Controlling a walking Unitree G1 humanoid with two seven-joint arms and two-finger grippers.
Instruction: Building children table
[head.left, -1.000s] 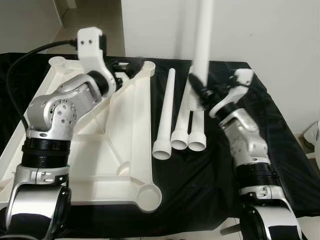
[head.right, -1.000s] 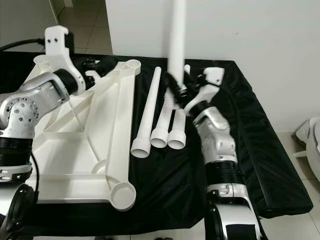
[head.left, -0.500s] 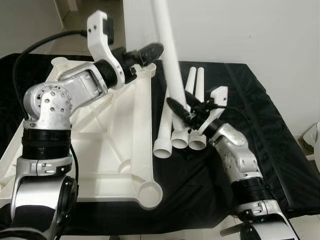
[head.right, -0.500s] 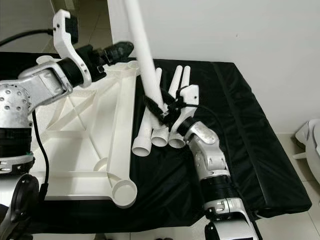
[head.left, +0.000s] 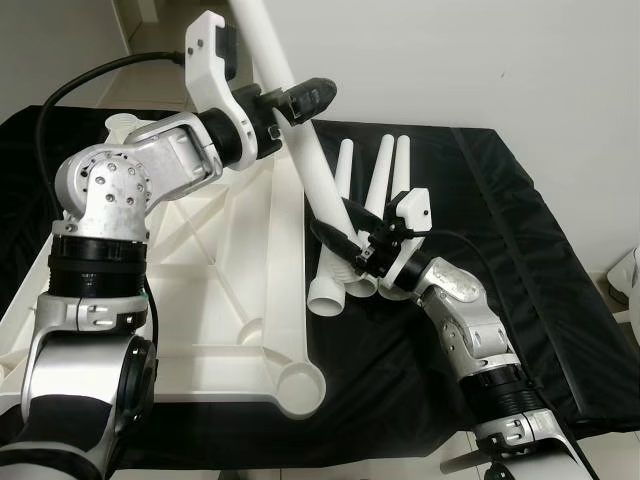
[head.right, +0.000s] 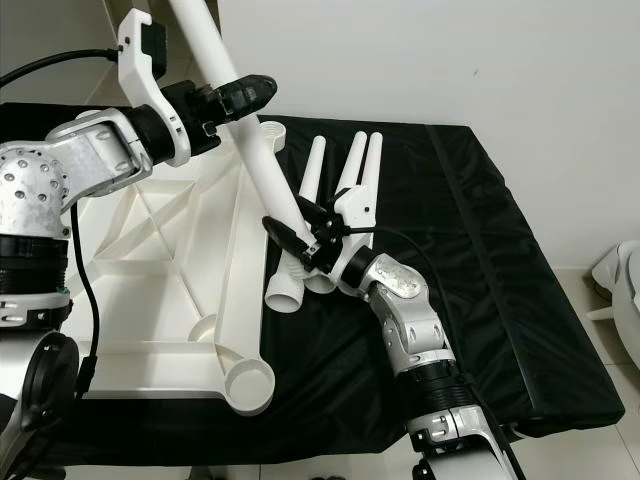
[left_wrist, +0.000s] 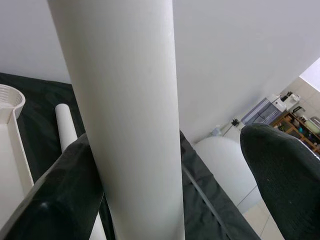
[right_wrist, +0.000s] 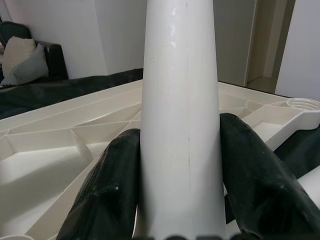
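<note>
We hold one white table leg (head.left: 300, 140) between both arms: our right tool (head.left: 350, 235) is clamped on its lower part, near the wide end, and our left tool (head.left: 290, 100) sits around it higher up, one finger (left_wrist: 60, 200) against the tube and the other (left_wrist: 282, 175) standing off, so that tool is apart, not gripping. The leg slants up over the tabletop frame (head.left: 200, 300), its upper end leaving the head views.

We judge the leg to be a stiff, hollow plastic tube, light for its length but long enough to swing and lever in a single grip. Its surface looks smooth and glossy, so it may slip through the pads, and it tapers, which could let it slide toward the narrow end. Taking it low near the flared end with one tool and steadying it higher with the other seems the sound way.

We count four legs: one held and three lying side by side (head.left: 385, 200) on the black-covered table (head.left: 500, 220) just beside the frame. There is one frame, with round sockets (head.left: 298, 388) at its corners
</note>
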